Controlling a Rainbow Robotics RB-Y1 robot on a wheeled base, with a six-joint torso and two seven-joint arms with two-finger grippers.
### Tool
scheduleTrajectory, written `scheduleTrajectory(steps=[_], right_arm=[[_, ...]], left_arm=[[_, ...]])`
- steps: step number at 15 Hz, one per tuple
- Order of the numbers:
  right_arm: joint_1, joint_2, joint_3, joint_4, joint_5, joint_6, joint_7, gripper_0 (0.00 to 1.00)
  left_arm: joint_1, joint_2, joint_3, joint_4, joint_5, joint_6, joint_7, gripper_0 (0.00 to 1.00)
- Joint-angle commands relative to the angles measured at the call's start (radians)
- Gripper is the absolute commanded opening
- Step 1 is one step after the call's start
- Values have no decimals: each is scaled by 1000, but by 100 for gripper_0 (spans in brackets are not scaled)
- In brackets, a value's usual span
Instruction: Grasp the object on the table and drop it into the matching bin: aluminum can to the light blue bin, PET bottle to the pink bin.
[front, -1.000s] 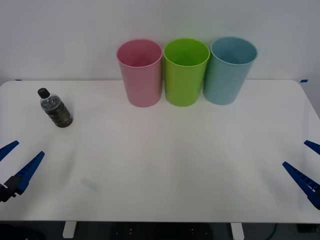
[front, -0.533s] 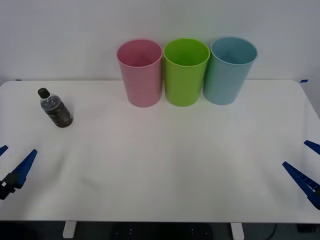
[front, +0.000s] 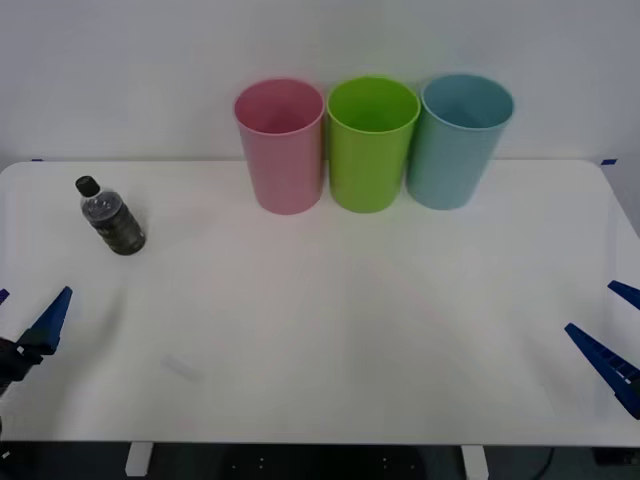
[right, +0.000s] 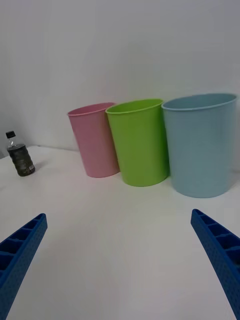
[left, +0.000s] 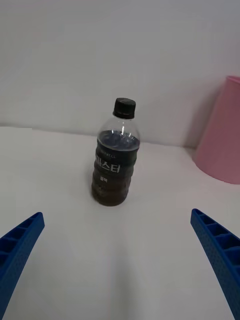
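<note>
On table (front: 330, 330), PET bottle (front: 111, 216) upright; left jaws (left: 120, 260) apart.

Item for your log: PET bottle (left: 115, 156), upright on the table (left: 120, 260). You can see white lettering on its dark label band in the left wrist view, in Korean script; the larger line looks like "스터" with a character before it that you cannot make out. A smaller white mark sits beneath it, too small to read. No other text is readable.

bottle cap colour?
Black cap on the bottle; clearest in the left wrist view.
</note>
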Motion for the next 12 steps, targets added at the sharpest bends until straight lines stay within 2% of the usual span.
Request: scheduleTrajectory(steps=[1, 6, 12], right_arm=[[0, 0, 0, 0, 0, 0, 0, 100], [0, 0, 0, 0, 0, 0, 0, 100], [0, 0, 0, 0, 0, 0, 0, 100]], left_arm=[[-21, -1, -15, 11, -17, 44, 1, 100], [-127, -1, -10, 120, -66, 44, -5, 100], [-288, -22, -13, 258, -174, 50, -6, 100]])
